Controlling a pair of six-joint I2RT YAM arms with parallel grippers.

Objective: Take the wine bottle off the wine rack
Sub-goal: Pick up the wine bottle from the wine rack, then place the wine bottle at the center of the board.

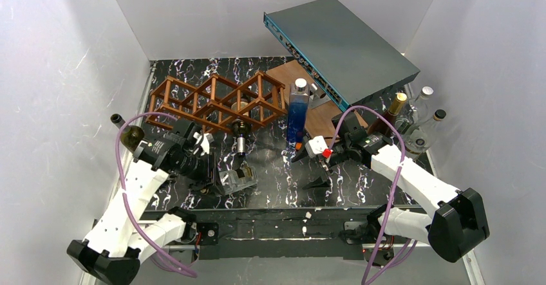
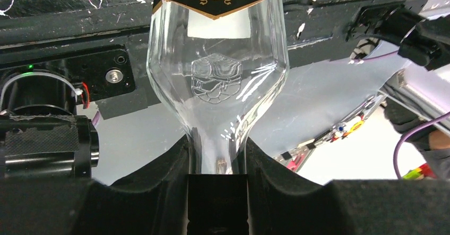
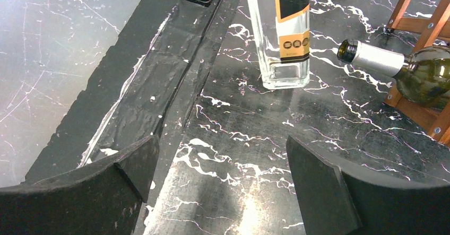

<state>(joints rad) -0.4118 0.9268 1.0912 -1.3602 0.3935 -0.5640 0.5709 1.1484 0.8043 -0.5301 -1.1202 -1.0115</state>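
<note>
Two hands | top: left gripper clamped on neck of clear bottle; green wine bottle lodged in wine rack just beyond it | left wrist: smooth glass pinched, slip feared | right wrist: right gripper spread, nothing held; both bottles ahead, knock risked if advanced

The wine rack is showing reddish-brown wood, smooth and slightly shiny. The bench is gleaming, glossy black with white veins. The clear bottle is shining as smooth glass between matt black pads of the left pincer.
</note>
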